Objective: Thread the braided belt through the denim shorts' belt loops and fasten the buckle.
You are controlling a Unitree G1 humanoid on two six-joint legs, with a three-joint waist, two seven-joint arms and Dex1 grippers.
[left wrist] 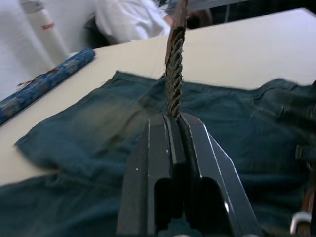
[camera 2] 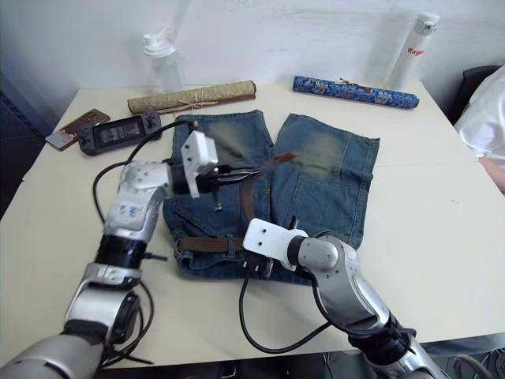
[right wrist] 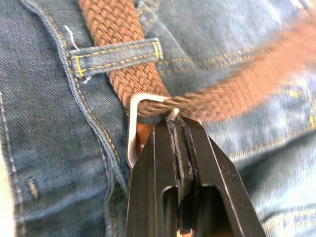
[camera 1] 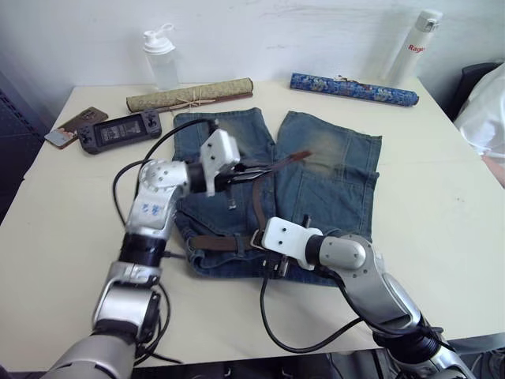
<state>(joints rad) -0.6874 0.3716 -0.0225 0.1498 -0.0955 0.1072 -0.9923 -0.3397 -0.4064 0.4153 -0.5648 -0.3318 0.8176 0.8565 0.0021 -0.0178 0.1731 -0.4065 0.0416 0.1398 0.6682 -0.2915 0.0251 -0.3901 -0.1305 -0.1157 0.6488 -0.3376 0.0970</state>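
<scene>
The denim shorts (camera 1: 331, 174) lie flat on the table, waistband nearest me. The braided belt (camera 1: 217, 242) runs along the left of the waistband, under a belt loop (right wrist: 116, 57), up to the silver buckle (right wrist: 132, 129). My right gripper (right wrist: 177, 123) is shut on the buckle at the waistband's middle (camera 1: 260, 241). From there the belt's free length (camera 1: 260, 193) climbs over the shorts to its tan tip (camera 1: 300, 155). My left gripper (left wrist: 173, 118) is shut on this free length, held a little above the left leg (camera 1: 249, 170).
Along the table's far edge lie a tan rolled mat (camera 1: 189, 95), a blue patterned roll (camera 1: 353, 88), a clear bottle (camera 1: 162, 57) and a white bottle (camera 1: 416, 43). A game console (camera 1: 118, 130) and phone (camera 1: 69, 126) sit far left. A person in white (camera 1: 485, 110) sits right.
</scene>
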